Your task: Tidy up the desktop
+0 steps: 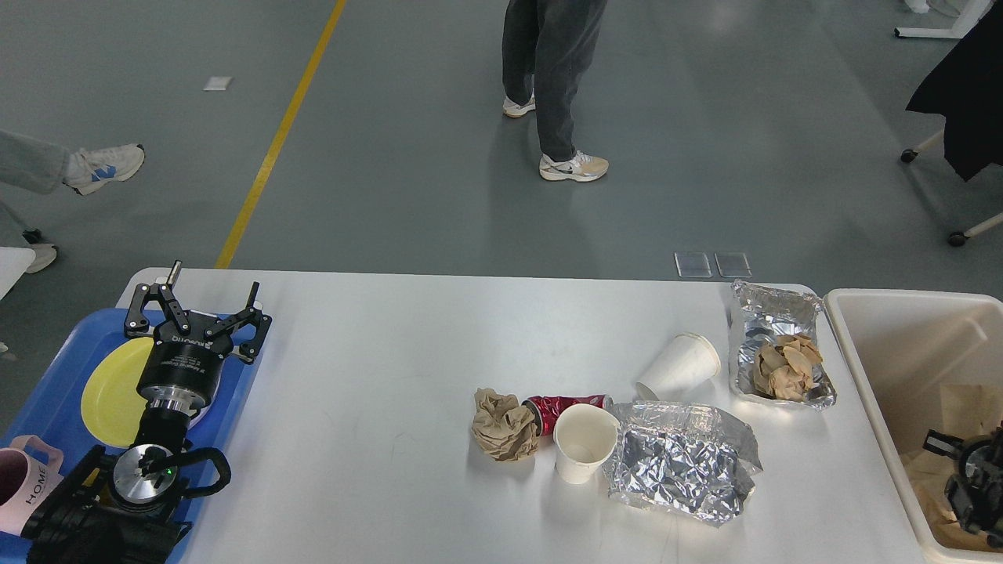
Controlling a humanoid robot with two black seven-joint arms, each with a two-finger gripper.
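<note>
Desktop [376, 368], long axis left-right, flat
</note>
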